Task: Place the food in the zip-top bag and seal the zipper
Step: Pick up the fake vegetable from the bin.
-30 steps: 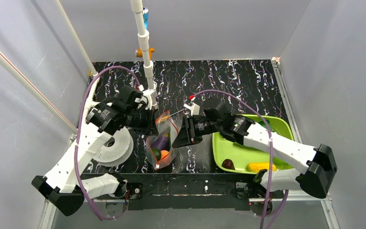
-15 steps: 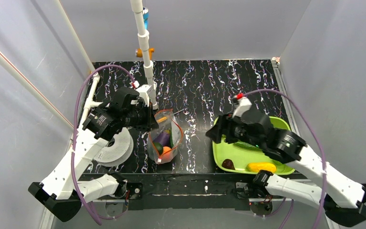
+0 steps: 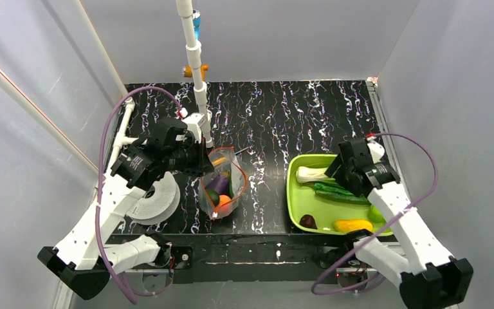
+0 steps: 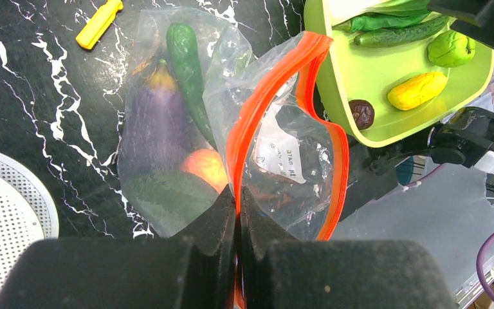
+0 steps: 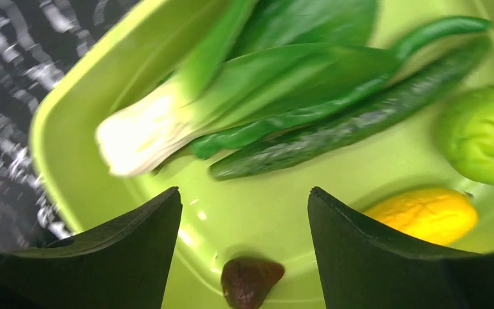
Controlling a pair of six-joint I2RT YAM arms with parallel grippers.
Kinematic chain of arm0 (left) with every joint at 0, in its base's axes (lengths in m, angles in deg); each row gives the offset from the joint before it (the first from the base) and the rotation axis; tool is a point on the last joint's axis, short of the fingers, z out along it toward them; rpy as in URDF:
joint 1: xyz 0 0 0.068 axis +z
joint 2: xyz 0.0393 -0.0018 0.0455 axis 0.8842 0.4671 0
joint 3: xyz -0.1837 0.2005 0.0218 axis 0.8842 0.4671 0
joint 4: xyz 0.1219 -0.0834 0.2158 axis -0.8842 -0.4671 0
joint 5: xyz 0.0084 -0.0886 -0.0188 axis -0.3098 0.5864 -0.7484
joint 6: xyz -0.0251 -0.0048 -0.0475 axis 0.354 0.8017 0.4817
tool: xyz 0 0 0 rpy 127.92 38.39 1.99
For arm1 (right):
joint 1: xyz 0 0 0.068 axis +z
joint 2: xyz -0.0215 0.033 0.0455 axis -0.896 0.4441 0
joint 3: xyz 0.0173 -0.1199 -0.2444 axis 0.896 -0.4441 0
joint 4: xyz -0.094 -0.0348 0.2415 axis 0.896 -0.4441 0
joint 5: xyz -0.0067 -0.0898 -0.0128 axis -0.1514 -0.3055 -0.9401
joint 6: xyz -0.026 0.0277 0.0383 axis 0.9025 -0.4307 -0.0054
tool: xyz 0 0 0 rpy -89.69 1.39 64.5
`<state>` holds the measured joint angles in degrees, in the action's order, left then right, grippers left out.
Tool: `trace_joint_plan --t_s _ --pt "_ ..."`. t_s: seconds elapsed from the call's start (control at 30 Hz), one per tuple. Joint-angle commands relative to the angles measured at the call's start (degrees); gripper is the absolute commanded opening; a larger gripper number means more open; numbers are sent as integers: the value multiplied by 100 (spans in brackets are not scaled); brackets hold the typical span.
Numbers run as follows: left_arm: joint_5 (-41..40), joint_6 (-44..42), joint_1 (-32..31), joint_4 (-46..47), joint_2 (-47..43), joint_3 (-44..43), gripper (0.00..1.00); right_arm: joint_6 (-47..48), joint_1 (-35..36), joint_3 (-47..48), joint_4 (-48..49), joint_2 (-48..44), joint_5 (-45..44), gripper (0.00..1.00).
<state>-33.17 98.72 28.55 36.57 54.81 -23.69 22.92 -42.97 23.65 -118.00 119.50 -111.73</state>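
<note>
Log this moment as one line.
left gripper shut on zipper | zip-top bag mouth open, holds eggplant, peach, cucumber | right gripper open, empty, above green tray | zipper unsealed

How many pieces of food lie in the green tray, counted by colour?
Green: 4 (bok choy, slim pepper, cucumber, round one)
Yellow: 1 (yellow piece)
Dark brown: 1 (dark brown piece)
Total: 6

white spool [image 4: 6,199] cut by left edge, bok choy [image 5: 219,77] blurred
</note>
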Motion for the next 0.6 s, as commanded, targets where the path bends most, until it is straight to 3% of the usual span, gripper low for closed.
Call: trace_joint_plan --t_s 0.0,0.2,0.27,0.47,0.57 --pt "53 -70 -1 -181 -211 12 0 -870 -698 229 -1000 270 -568 83" --pt "216 8 -1 40 -256 219 0 -867 -1973 -119 -910 219 -766 89" --pt "328 52 -1 110 -195 210 0 -769 -2531 -385 -741 51 -739 98" --pt "537 112 2 243 -72 227 0 -127 -3893 -960 140 66 347 98" --pt "582 136 1 219 -24 182 0 -232 -4125 -984 110 433 214 98"
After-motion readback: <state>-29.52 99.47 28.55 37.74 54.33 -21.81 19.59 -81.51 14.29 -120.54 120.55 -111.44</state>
